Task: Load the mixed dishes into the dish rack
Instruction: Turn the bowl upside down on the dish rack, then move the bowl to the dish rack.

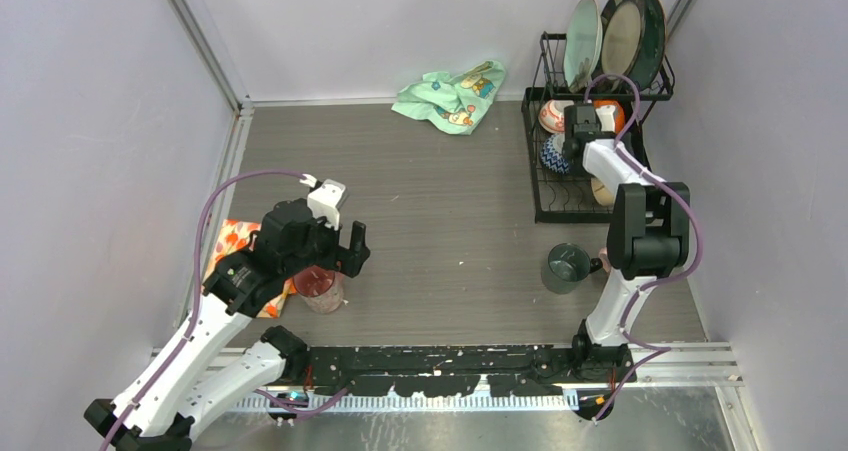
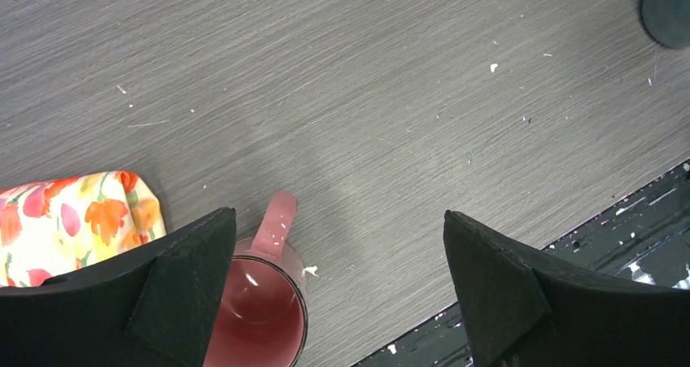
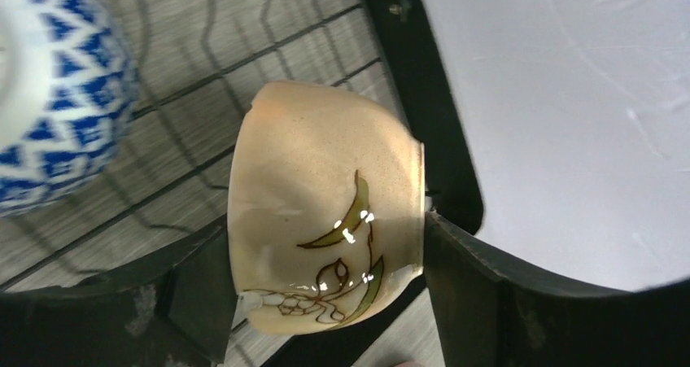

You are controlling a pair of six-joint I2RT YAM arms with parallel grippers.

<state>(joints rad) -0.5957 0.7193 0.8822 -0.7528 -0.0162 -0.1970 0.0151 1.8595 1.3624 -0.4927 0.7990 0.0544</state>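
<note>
The black wire dish rack [image 1: 537, 186] stands at the back right, with three plates [image 1: 622, 33] upright on its upper shelf. Its lower basket holds a blue patterned bowl [image 3: 49, 98] and a beige bowl with a leaf drawing [image 3: 325, 180], which lies on its side. My right gripper [image 3: 324, 220] is shut on that beige bowl, one finger at its base and one at its rim. A pink cup [image 2: 260, 310] stands upright on the table just under the left finger of my open left gripper [image 2: 338, 220]. A dark green cup [image 1: 568, 267] stands in front of the rack.
An orange floral cloth [image 2: 73, 220] lies just left of the pink cup. A mint-green printed cloth [image 1: 450, 93] is crumpled at the back wall. The rack's black frame [image 3: 423, 82] runs right beside the beige bowl. More bowls [image 1: 553, 116] sit in the basket.
</note>
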